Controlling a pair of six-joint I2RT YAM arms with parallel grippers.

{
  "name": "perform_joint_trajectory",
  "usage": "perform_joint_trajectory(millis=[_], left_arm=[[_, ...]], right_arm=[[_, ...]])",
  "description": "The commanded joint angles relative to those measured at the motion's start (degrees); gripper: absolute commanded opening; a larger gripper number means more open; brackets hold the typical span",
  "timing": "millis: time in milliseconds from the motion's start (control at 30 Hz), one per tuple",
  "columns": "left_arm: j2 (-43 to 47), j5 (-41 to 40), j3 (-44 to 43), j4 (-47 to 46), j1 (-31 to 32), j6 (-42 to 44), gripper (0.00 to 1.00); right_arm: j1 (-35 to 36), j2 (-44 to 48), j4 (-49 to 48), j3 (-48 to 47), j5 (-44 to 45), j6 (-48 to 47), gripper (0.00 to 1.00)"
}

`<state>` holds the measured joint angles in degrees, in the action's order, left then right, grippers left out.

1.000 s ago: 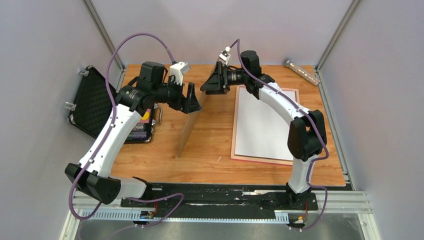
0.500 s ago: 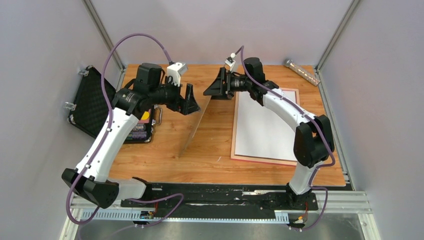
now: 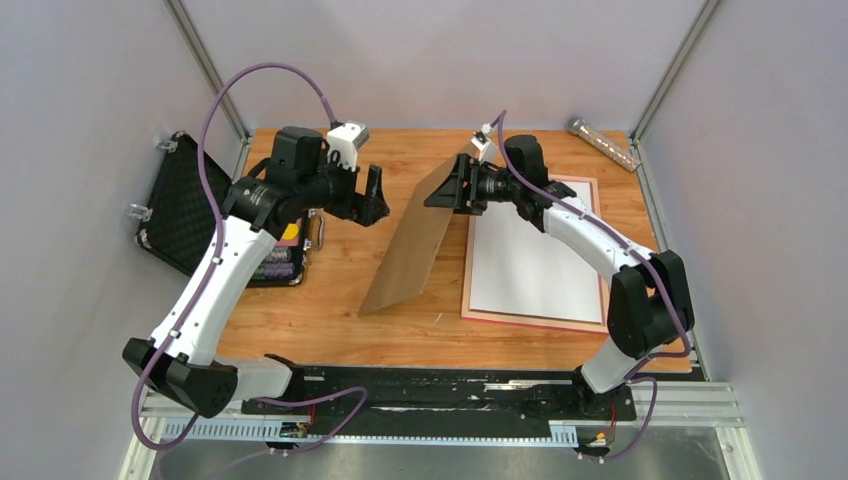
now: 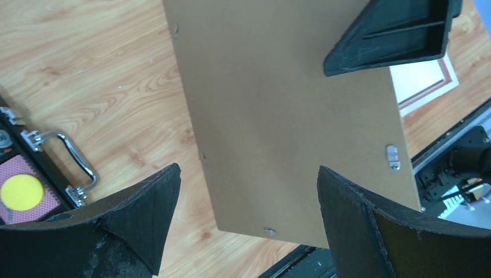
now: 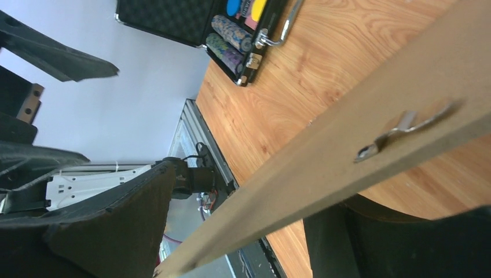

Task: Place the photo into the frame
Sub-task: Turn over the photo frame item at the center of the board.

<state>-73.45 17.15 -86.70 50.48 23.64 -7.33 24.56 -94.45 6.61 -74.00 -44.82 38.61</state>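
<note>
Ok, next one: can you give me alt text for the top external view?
The right tool is open around the top edge of a brown backing board, tilted with its lower end on the wooden table. The left tool hangs open beside it, apart; a pink frame holding a white sheet lies flat at right.

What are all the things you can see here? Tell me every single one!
backing board: one, brown, tilted up mid-table, top edge between the right fingers
frame: one, pink, flat on the table's right half
photo: one, white side up, lying inside the frame
case: one, black, open, at the table's left edge
poker chips: several stacks, mixed colours, in the case
clear tube-like thing: one, far right corner
table: one, wooden
left fingers: two, black, open, apart from the board
right fingers: two, black, open around the board
</note>
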Motion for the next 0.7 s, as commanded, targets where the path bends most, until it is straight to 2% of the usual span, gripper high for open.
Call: perform_joint_trajectory(millis=[0, 167, 233, 400, 667], left_arm=[[-0.3, -4.0, -2.8, -0.1, 0.2, 2.1, 0.95], [-1.9, -5.3, -3.8, 0.3, 0.3, 2.8, 0.95], [-2.5, -6.1, -3.9, 0.1, 0.2, 3.1, 0.95], [-3.2, -6.2, -1.8, -1.3, 0.1, 3.7, 0.95], [-5.0, -3.6, 1.3, -4.3, -1.3, 4.1, 0.95]], right_arm=[[-2.3, 3.7, -2.8, 3.3, 1.7, -1.7, 0.74], [-3.8, 4.5, -5.0, 7.9, 2.0, -3.0, 0.67], [-4.8, 4.3, -5.7, 9.4, 2.1, -3.2, 0.60], [-8.2, 4.2, -8.5, 11.8, 1.8, -2.7, 0.35], [-12.6, 4.5, -8.6, 12.8, 2.2, -3.6, 0.04]])
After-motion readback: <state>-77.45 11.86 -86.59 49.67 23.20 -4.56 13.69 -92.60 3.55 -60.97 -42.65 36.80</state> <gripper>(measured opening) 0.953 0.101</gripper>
